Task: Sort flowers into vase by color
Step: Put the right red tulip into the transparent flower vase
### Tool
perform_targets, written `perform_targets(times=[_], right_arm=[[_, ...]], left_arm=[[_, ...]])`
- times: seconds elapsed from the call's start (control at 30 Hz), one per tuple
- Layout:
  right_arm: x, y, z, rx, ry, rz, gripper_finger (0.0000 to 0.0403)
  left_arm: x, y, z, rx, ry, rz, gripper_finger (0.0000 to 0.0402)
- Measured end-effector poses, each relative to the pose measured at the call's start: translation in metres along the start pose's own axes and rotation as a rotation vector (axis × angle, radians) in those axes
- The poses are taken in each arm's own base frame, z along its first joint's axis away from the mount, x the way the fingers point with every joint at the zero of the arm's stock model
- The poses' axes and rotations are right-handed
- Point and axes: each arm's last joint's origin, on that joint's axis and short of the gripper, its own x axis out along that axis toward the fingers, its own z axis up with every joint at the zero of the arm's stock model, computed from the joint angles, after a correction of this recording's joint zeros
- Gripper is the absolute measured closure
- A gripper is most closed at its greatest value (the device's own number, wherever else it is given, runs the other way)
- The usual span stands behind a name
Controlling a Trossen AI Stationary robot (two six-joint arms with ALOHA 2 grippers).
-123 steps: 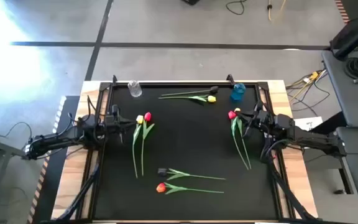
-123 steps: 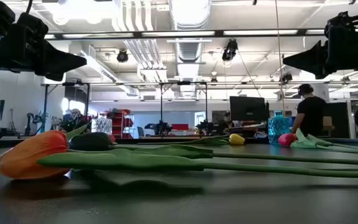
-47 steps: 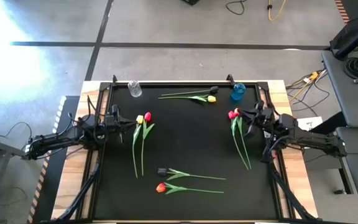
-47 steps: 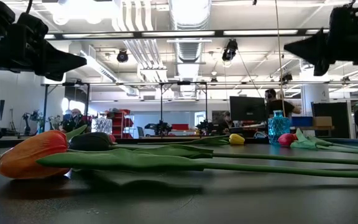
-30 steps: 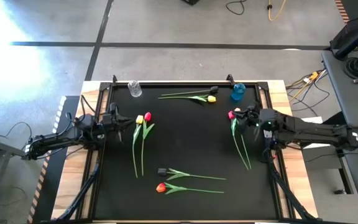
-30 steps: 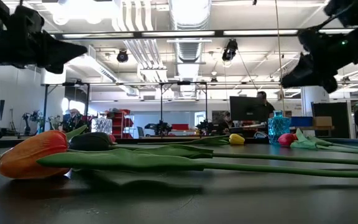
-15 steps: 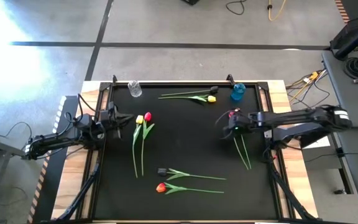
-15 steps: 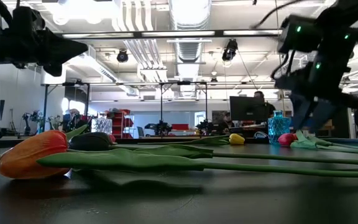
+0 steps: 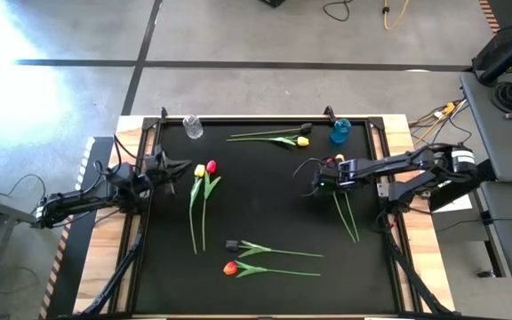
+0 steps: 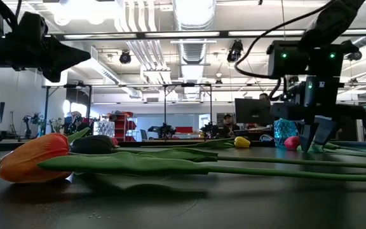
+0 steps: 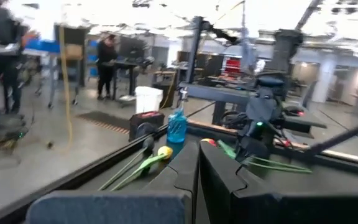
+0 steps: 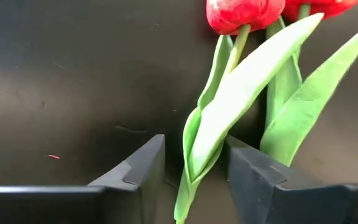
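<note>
Two red tulips [image 9: 331, 162] lie on the black mat at the right, with their stems running toward the near edge. My right gripper [image 9: 332, 180] points down over them and is open. Its fingers [image 12: 143, 163] stand on either side of one tulip's stem and leaf [image 12: 199, 149], just below the heads [image 12: 236, 12]. It also shows in the low view [image 10: 314, 137]. My left gripper [image 9: 185, 165] is shut and hovers at the left, beside a yellow and a red tulip [image 9: 204, 169].
A near-black and a yellow tulip [image 9: 300, 135] lie at the far edge. A near-black and an orange tulip [image 9: 231, 256] lie at the near edge. A clear vase [image 9: 192, 127] stands at the far left and a blue vase [image 9: 340, 132] at the far right. People stand in the room behind.
My right gripper has swung from the table's right edge toward the middle. It has tipped from level to pointing down and has come down from high above the mat onto the red tulips' stems. The tulips lie as before.
</note>
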Motion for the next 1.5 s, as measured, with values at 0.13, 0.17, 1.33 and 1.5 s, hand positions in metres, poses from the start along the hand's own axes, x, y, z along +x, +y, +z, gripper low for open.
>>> perform_targets(times=[0.13, 0.17, 1.33, 1.5], right_arm=[[0.007, 0.002, 0.003, -0.031, 0.041, -0.024, 0.0321], [0.007, 0.004, 0.004, -0.051, 0.04, -0.021, 0.0336], [-0.171, -0.031, 0.126, -0.078, -1.338, 0.057, 0.039], [-0.161, -0.039, 0.143, -0.064, -1.347, 0.038, 0.039]], left_arm=[[0.0, 0.002, -0.003, -0.05, 0.027, 0.062, 0.0402], [0.0, 0.002, -0.004, -0.049, 0.036, 0.061, 0.0402], [0.0, 0.003, 0.008, 0.007, -0.089, 0.117, 0.0402], [0.0, 0.003, 0.008, 0.006, -0.094, 0.127, 0.0402]])
